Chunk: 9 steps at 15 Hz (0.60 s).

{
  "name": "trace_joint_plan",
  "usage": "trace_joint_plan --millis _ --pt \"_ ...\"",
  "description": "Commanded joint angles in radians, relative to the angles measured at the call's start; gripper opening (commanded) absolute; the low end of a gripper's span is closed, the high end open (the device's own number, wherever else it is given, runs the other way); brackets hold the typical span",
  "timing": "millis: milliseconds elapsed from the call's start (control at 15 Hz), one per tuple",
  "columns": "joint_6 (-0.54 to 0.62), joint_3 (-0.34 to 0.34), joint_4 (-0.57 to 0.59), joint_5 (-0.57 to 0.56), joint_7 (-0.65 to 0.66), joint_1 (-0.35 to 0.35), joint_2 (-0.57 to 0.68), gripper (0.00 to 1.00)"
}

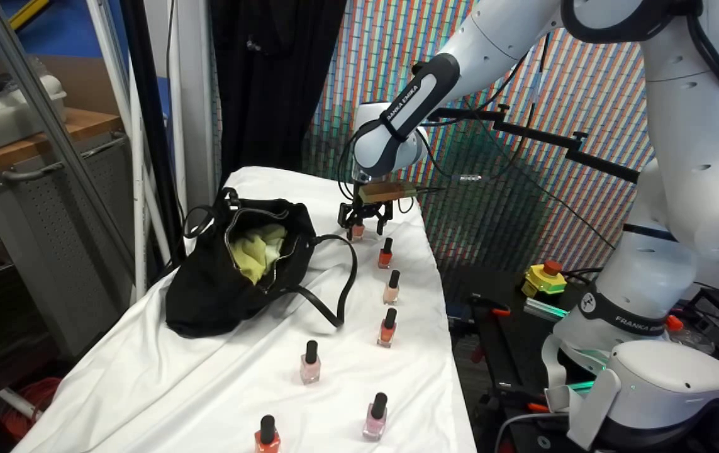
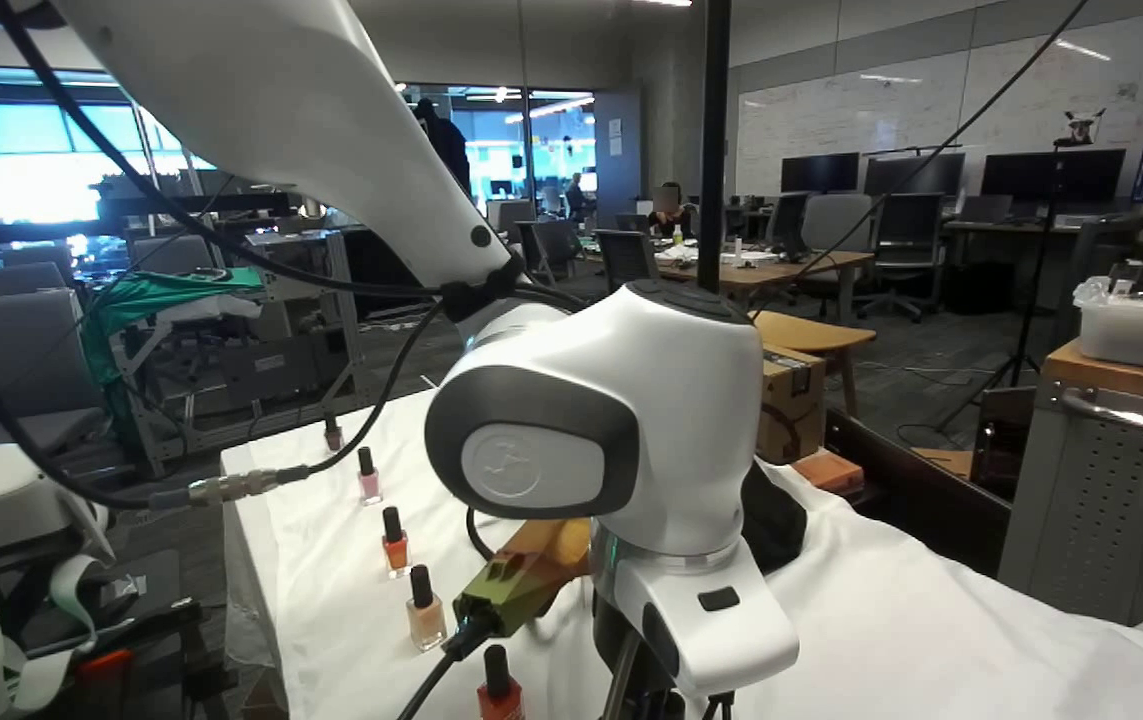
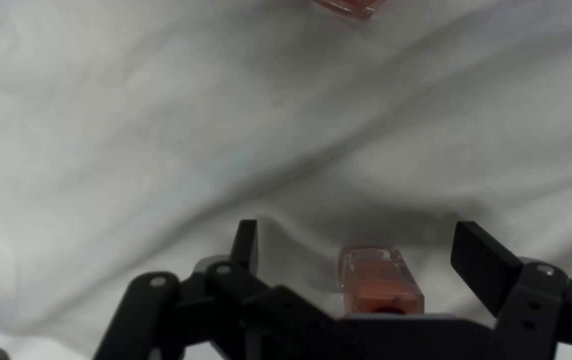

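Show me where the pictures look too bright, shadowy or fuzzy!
In an exterior view, the far window glares nearly white; in the wrist view, the cloth looks grey and slightly soft, with a blurry-edged shadow beside the polish bottle between the open fingers.

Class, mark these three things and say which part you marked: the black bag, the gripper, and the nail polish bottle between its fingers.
Black bag [image 1: 208, 299], in an exterior view: its fabric side.
Gripper [image 3: 358, 237], in the wrist view: the middle of its opening.
Nail polish bottle [image 3: 381, 281], in the wrist view: its orange body.
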Motion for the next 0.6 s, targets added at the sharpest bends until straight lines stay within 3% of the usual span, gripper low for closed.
trace_joint_plan --millis 0,533 --pt "0.016 0.005 -0.001 0.022 -0.039 -0.003 -0.023 1.00" --pt "0.024 -0.005 0.020 0.007 -0.044 0.003 -0.029 1.00"
